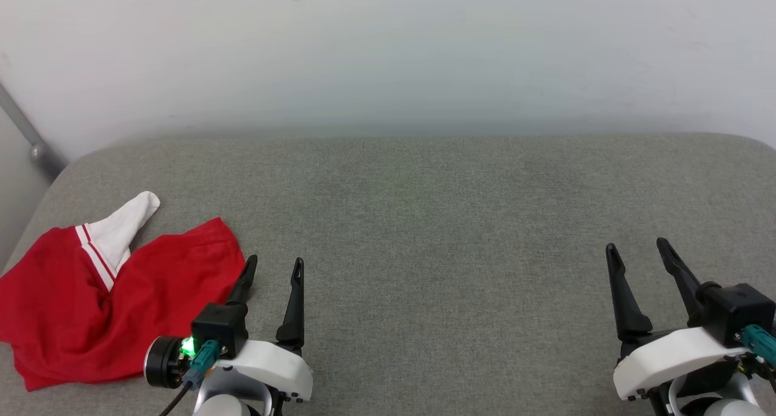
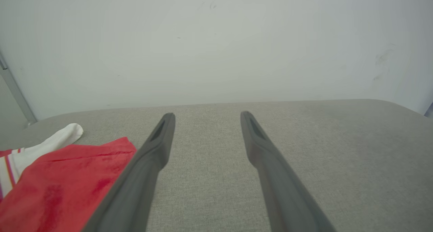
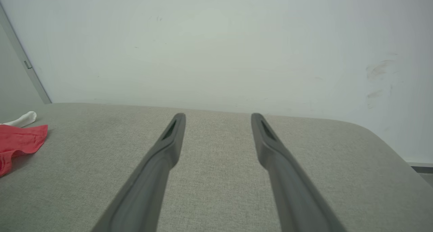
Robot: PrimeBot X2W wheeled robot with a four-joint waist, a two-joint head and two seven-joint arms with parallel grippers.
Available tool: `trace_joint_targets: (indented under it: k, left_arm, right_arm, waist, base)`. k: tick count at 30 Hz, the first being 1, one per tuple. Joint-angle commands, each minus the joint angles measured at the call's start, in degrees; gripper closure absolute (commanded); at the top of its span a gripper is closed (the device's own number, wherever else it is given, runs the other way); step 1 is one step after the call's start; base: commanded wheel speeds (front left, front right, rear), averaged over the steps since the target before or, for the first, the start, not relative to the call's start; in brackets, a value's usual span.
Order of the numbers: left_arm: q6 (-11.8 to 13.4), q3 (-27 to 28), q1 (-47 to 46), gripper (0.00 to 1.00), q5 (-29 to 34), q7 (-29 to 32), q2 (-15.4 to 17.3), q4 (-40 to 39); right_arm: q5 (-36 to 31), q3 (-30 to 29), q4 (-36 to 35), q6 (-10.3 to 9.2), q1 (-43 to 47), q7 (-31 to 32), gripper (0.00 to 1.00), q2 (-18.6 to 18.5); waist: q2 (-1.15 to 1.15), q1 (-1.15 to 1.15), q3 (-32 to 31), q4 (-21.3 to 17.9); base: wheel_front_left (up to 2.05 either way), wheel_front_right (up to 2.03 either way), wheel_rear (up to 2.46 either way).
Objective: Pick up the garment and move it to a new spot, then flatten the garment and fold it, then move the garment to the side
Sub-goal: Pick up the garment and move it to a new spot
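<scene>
The garment (image 1: 79, 307) lies crumpled at the near left of the grey surface, red with a white sleeve and striped trim sticking up toward the back. It also shows at the lower left of the left wrist view, garment (image 2: 61, 184), and at the far left edge of the right wrist view, garment (image 3: 18, 142). My left gripper (image 1: 274, 263) stands open just right of the red cloth, its left finger beside the cloth's edge, nothing between the fingers (image 2: 159, 140). At the near right my right gripper (image 1: 638, 247) is open and empty, far from the garment.
The grey padded table (image 1: 424, 222) runs back to a pale wall (image 1: 388, 52). Its rounded corners show at the back left and back right. A grey metal bar (image 1: 27, 134) slants down the wall at the far left.
</scene>
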Motion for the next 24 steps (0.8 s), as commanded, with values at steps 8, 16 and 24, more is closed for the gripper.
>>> trace_joint_targets:
  k: [8, 16, 24]
  left_arm:
    - [-0.7, 0.8, 0.3, 0.0, -1.0, -0.2, -0.3, 1.1]
    - [-0.9, 1.0, -0.3, 0.0, -1.5, -0.2, -0.5, 1.6]
    - [-0.4, 2.0, -1.3, 0.0, -2.9, -0.2, -0.6, 2.1]
  right_arm:
    - [-0.2, -0.3, 0.4, -0.02, 0.8, -0.4, 0.0, 0.2]
    - [-0.9, -0.3, 0.3, -0.02, 1.0, -0.4, 0.0, 0.2]
    - [-1.7, 0.5, -0.9, -0.02, 1.4, 0.0, 0.0, 0.2]
  waist:
    - [0.0, 0.0, -0.2, 0.1]
    - [0.0, 0.0, 0.0, 0.8]
    - [0.0, 0.0, 0.3, 5.8]
  base:
    - [0.0, 0.0, 0.0]
    - [0.0, 0.0, 0.0]
    - [0.0, 0.0, 0.0]
